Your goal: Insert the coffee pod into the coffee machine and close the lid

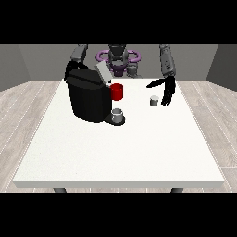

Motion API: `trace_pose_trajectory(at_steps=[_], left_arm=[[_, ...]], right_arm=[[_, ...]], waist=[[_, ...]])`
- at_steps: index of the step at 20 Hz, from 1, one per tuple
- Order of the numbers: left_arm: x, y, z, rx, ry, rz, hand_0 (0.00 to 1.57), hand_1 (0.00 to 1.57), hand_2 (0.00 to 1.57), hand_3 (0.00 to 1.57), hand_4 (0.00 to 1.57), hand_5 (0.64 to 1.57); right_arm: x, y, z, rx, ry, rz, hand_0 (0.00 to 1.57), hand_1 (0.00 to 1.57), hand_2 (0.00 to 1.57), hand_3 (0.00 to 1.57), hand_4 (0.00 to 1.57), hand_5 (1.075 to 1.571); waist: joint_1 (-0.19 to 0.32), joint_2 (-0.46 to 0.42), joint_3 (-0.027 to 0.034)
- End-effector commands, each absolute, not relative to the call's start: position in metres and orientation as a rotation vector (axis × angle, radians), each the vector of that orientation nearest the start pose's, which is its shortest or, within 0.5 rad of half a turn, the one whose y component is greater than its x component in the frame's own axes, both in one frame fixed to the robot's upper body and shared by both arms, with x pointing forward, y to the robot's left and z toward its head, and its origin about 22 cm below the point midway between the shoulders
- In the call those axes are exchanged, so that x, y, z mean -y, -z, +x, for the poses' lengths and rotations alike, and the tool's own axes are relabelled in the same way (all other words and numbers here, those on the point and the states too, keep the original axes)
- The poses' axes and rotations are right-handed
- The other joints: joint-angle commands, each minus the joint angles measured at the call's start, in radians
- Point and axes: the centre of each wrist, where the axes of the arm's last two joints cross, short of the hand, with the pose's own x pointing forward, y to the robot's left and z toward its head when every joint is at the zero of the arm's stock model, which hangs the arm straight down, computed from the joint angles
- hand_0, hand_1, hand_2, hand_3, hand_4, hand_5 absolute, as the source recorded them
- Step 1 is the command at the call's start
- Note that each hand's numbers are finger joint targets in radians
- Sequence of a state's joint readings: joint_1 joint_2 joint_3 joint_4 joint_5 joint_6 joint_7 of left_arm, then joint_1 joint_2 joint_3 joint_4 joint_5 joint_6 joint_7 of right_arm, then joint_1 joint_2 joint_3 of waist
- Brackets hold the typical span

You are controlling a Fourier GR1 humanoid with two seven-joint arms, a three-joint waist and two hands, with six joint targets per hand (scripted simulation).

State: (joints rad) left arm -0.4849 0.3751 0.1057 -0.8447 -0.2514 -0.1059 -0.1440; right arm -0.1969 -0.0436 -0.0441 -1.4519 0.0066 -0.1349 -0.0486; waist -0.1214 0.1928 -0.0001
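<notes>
A black coffee machine (87,98) stands on the left half of the white table (120,148), its grey lid (102,72) tilted up and open. A small grey cup (118,114) sits on the machine's front tray. The coffee pod (154,100), small and grey-white, rests on the table right of centre. The hand at the view's right (166,91) hangs just right of the pod with straight fingers pointing down, apart from the pod. The hand at the view's left is partly hidden behind the machine; its forearm (79,54) and part of the hand show.
A red pod holder juts from the machine's right side. The table's front half is bare white surface. Wooden floor surrounds the table.
</notes>
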Motion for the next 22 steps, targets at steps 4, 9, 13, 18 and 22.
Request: trace_pose_trajectory(at_steps=[4,9,13,18,22], left_arm=[[-0.335,0.010,0.353,1.295,0.541,0.423,0.76,0.76,0.82,0.51,0.00,1.571],[-0.351,0.001,0.356,1.280,0.644,0.531,0.60,0.60,0.72,0.47,0.00,1.571],[-0.344,-0.006,0.365,1.266,0.698,0.572,0.61,0.61,0.75,0.48,0.00,1.571],[-0.355,-0.009,0.367,1.379,0.675,0.680,0.72,0.72,0.86,0.65,0.23,1.571],[-0.345,-0.001,0.370,1.379,0.688,0.693,0.82,0.82,0.97,0.74,0.39,1.571]], right_arm=[[0.216,-0.019,0.290,1.637,0.039,-0.123,0.00,0.00,0.00,0.00,0.43,1.571],[0.216,-0.023,0.294,1.673,0.039,-0.122,0.00,0.00,0.00,0.00,0.47,1.571],[0.220,-0.021,0.296,1.637,0.040,-0.122,0.00,0.00,0.00,0.00,0.52,1.571],[0.222,-0.023,0.299,1.676,0.040,-0.123,0.00,0.00,0.00,0.00,0.52,1.571],[0.211,-0.021,0.299,1.686,0.057,-0.085,0.00,0.00,0.00,0.00,0.49,1.571]], waist=[[-0.011,-0.029,-0.0002],[-0.028,0.012,-0.0002],[-0.024,-0.023,0.0000],[-0.026,0.037,-0.0002],[-0.033,0.032,-0.0002]])
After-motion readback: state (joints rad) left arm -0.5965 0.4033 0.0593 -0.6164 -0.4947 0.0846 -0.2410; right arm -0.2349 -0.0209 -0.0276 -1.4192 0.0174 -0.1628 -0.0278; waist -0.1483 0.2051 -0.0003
